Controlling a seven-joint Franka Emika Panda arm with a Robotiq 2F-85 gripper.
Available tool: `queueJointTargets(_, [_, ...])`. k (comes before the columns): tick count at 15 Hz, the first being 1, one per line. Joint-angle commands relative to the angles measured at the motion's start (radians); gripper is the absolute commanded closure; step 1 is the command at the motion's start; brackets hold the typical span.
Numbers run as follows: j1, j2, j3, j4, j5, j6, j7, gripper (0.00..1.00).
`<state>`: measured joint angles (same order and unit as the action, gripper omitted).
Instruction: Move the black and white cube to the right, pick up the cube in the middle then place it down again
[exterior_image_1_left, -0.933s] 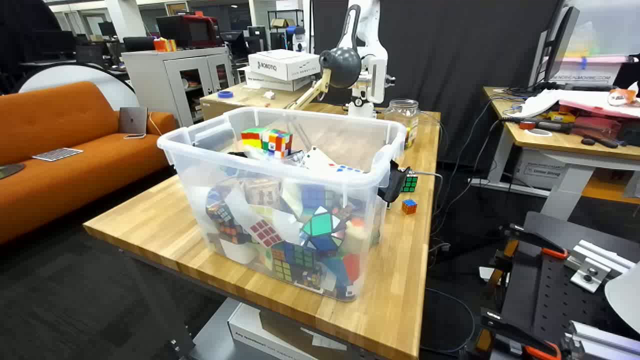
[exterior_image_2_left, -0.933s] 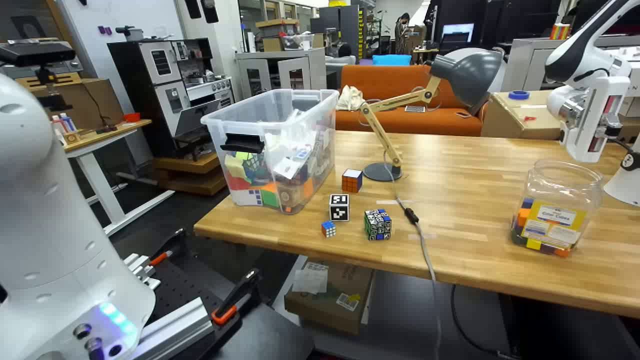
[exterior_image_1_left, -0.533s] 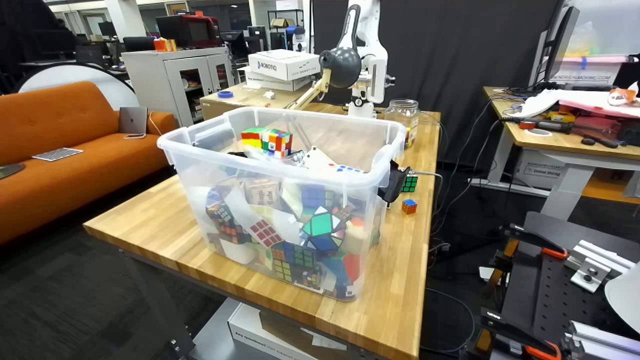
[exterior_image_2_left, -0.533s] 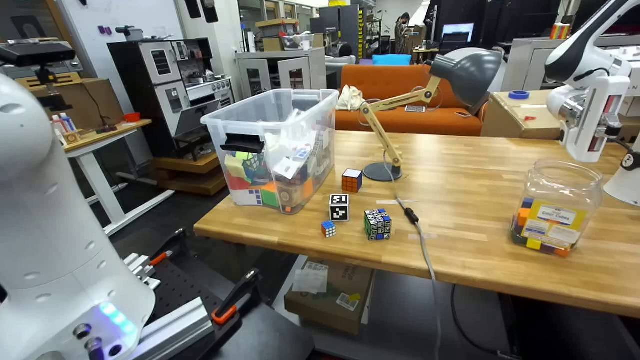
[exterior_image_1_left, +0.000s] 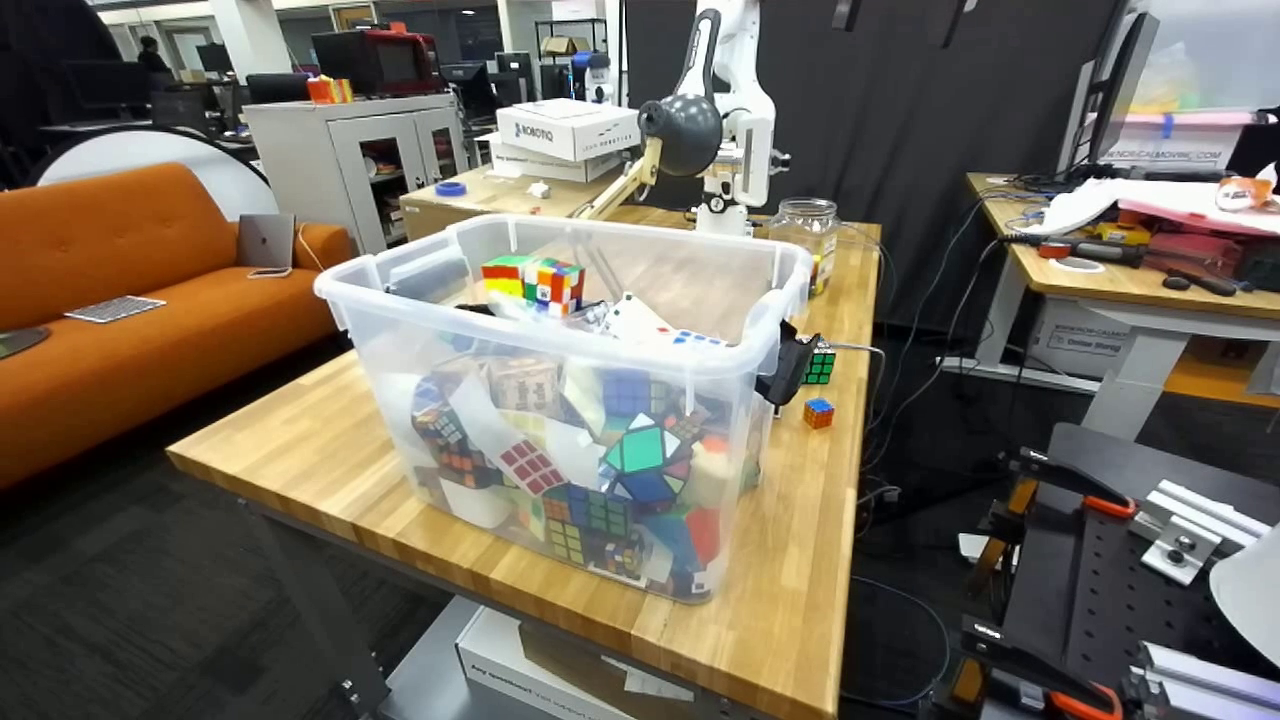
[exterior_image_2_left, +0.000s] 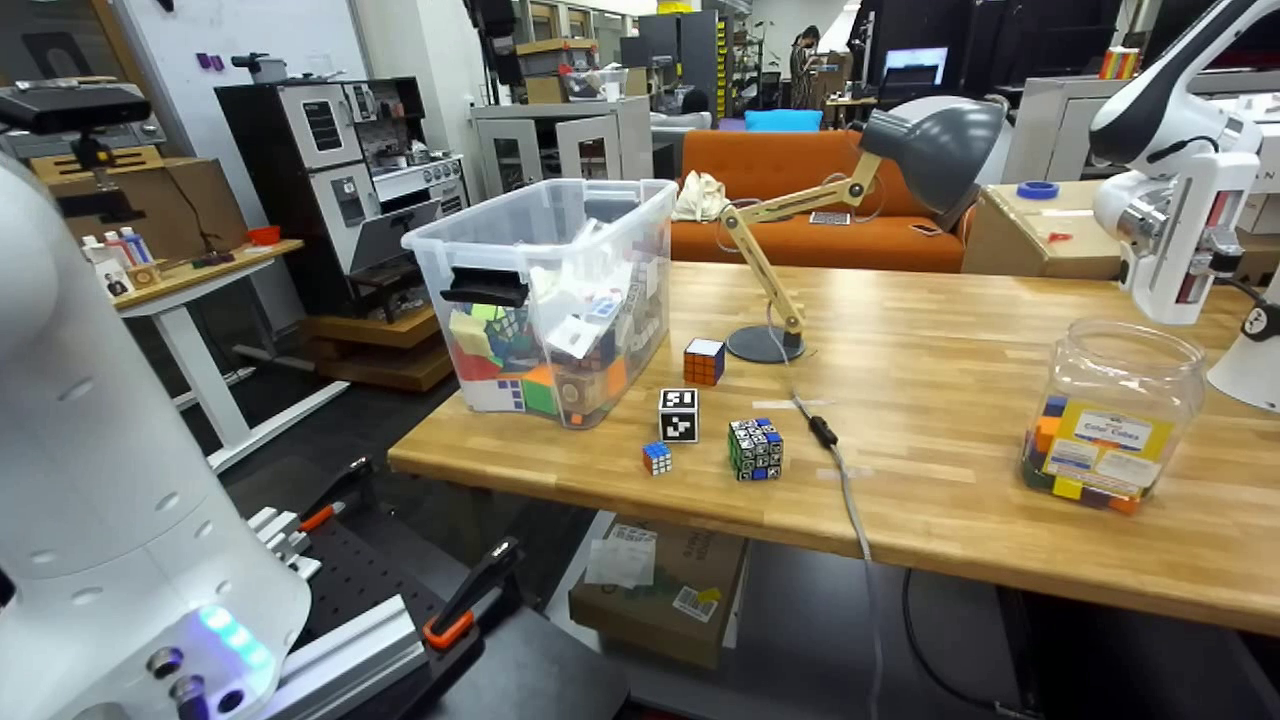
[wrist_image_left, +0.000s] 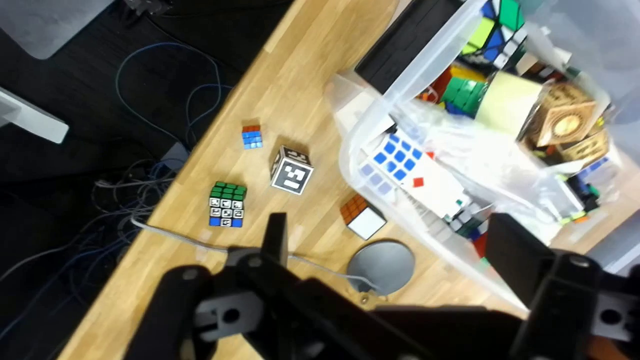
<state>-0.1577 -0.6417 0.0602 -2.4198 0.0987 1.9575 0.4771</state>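
The black and white cube (exterior_image_2_left: 678, 416) with marker patterns sits on the table beside the clear bin; it also shows in the wrist view (wrist_image_left: 292, 172). Near it are a small cube (exterior_image_2_left: 657, 458) with blue, red and white faces, a larger patterned cube (exterior_image_2_left: 755, 450) with green and blue, and an orange cube (exterior_image_2_left: 704, 361) with a white top. In an exterior view the small cube (exterior_image_1_left: 818, 413) shows, while the bin hides the black and white cube. My gripper (wrist_image_left: 388, 220) is open, empty and high above the table; its fingertips (exterior_image_1_left: 902, 18) show at the top edge.
The clear plastic bin (exterior_image_2_left: 540, 235), full of puzzle cubes, stands close behind the cubes. A desk lamp (exterior_image_2_left: 765, 343) and its cable (exterior_image_2_left: 850, 490) are near. A clear jar (exterior_image_2_left: 1115, 420) stands further along the table, before another robot arm (exterior_image_2_left: 1180, 200).
My gripper has moved rightward in an exterior view, and its fingertips have come into sight at the top of another. The arm has leaned over slightly. The cubes have not moved.
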Motion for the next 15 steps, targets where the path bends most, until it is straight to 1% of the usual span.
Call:
queueJointTargets(1, [-0.014, 0.012, -0.003, -0.003, -0.01, 0.016, 0.016, 0.0])
queueJointTargets(7, [-0.019, 0.015, 0.006, -0.003, -0.012, 0.026, 0.048, 0.0])
queueJointTargets(9, [-0.027, 0.024, 0.013, -0.005, -0.026, 0.046, 0.058, 0.0])
queueJointTargets(13, [-0.087, 0.115, 0.013, -0.04, -0.14, 0.14, 0.106, 0.0])
queueJointTargets(15, [-0.107, 0.189, -0.001, -0.048, -0.183, 0.177, 0.134, 0.0])
